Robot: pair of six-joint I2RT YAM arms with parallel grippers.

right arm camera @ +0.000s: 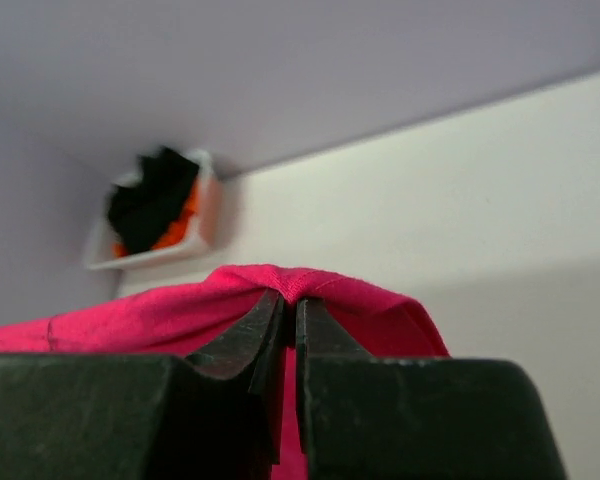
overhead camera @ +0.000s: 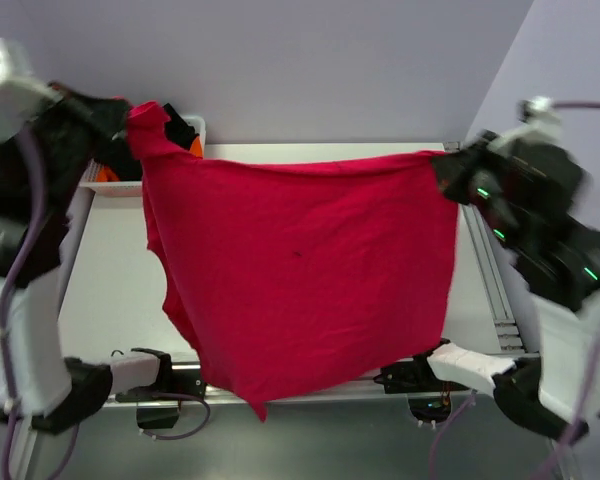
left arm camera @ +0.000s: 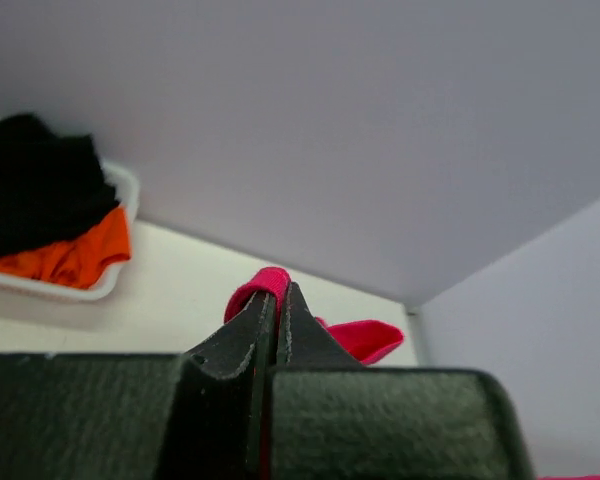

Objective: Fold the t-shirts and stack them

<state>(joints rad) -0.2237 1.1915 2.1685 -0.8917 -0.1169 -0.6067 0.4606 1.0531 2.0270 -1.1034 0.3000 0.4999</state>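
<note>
You have the red t-shirt [overhead camera: 300,260] hanging in the air between both arms, spread like a sheet above the white table [overhead camera: 105,290]. Your left gripper [overhead camera: 130,118] is clamped on a bunched bit of the shirt's upper left edge, up at the far left. The left wrist view shows its jaws pressed together with a loop of red cloth pinched at their tips. Your right gripper [overhead camera: 442,168] is closed on the upper right corner at the far right, and the right wrist view shows red cloth draped over its closed tips. The top edge runs fairly taut between the two grips, sagging a little in the middle. The body hangs down toward the near edge, its lowest part a pointed tip near the arm bases, left of centre. In the far left corner of the table, beside the left gripper, sits a white basket [left arm camera: 115,275] holding black cloth [left arm camera: 35,195] on top of orange cloth [left arm camera: 75,255].
</note>
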